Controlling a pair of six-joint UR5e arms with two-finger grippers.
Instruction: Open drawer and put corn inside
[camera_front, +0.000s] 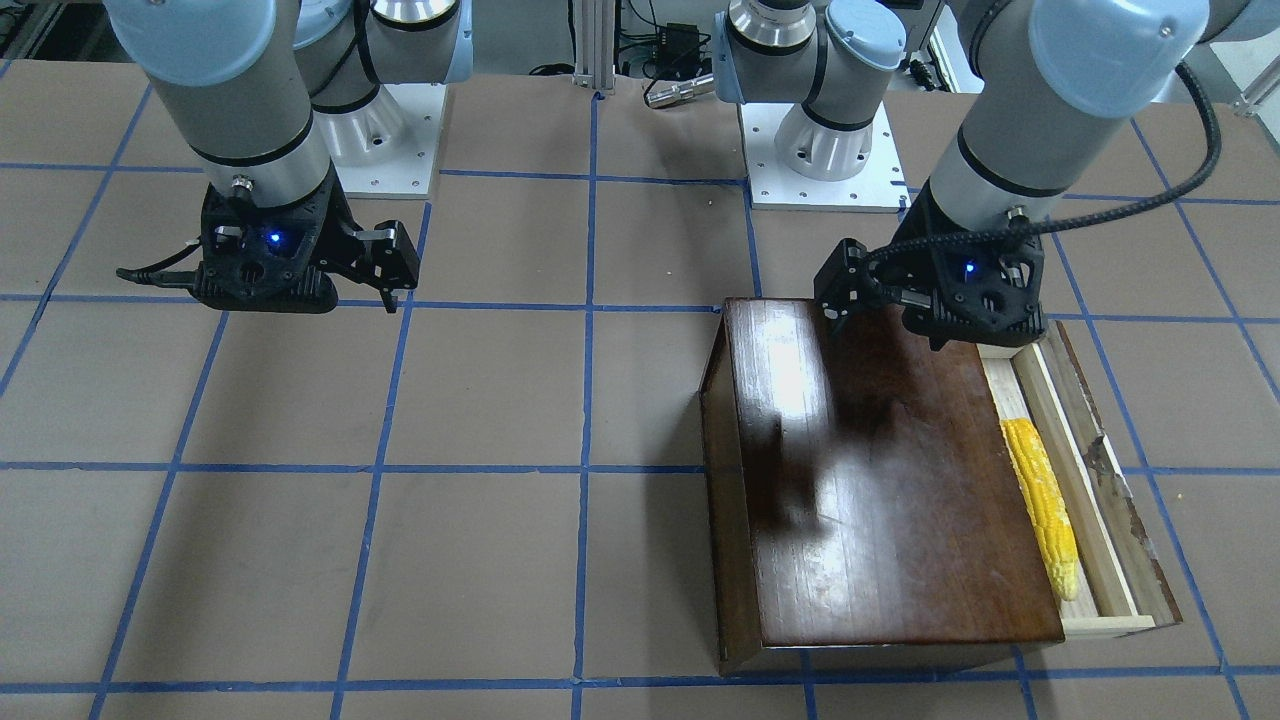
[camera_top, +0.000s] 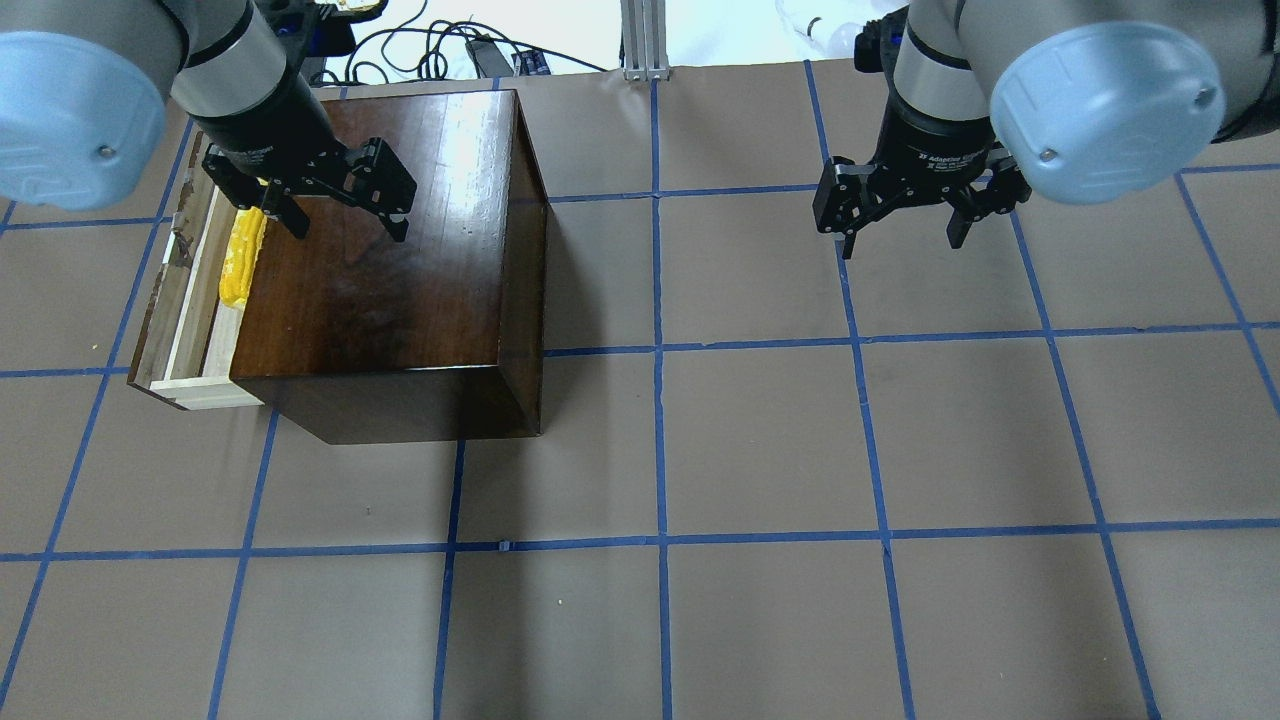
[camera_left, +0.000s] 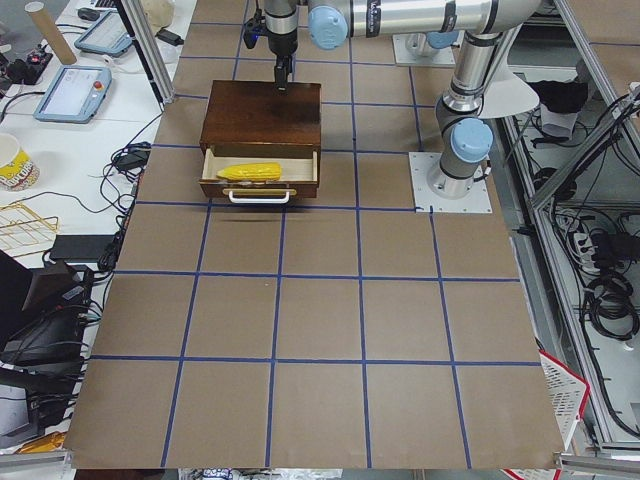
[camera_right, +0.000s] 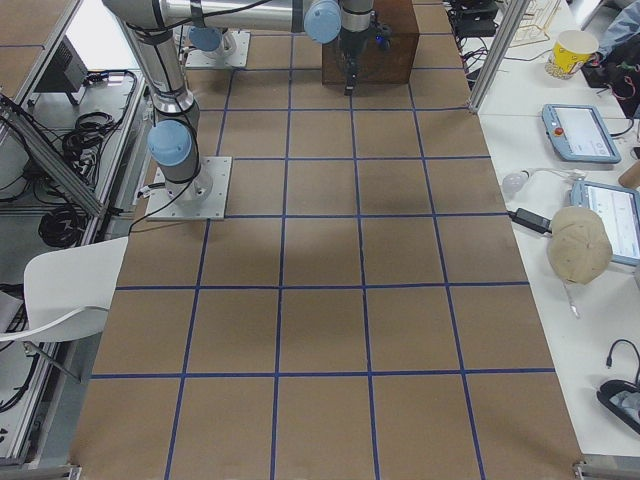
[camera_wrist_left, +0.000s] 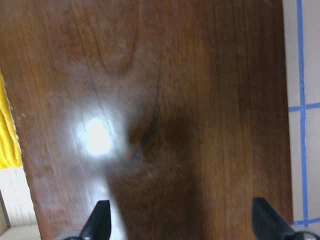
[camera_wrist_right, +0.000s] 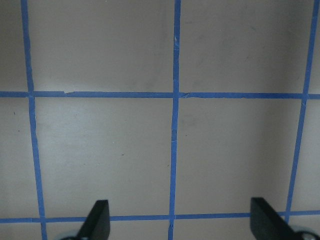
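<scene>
Dark fingertips (camera_wrist_left: 98, 220) of the left gripper (camera_top: 345, 218) are seen at the bottom edge of the left wrist view. They are spread wide, nothing is held between them, and only their ends are shown. Directly beneath and between them lies the glossy top of the cabinet (camera_front: 880, 480), blurred and marked by a bright glare spot.

Just outside one fingertip, past the cabinet's edge, the corn (camera_front: 1040, 500) lies lengthwise in the pulled-out drawer (camera_front: 1105, 470). In the wrist view it is cut off by the frame to a yellow strip. In the overhead view its far end is hidden behind a finger of the gripper. The inner part of the drawer is covered by the cabinet top. A white handle (camera_left: 258, 197) is made out on the drawer front only from the left side.

Fingers of the right gripper (camera_top: 900, 238) are likewise spread and empty. Below them only the taped table (camera_top: 760, 450) is seen, well apart from the cabinet.
</scene>
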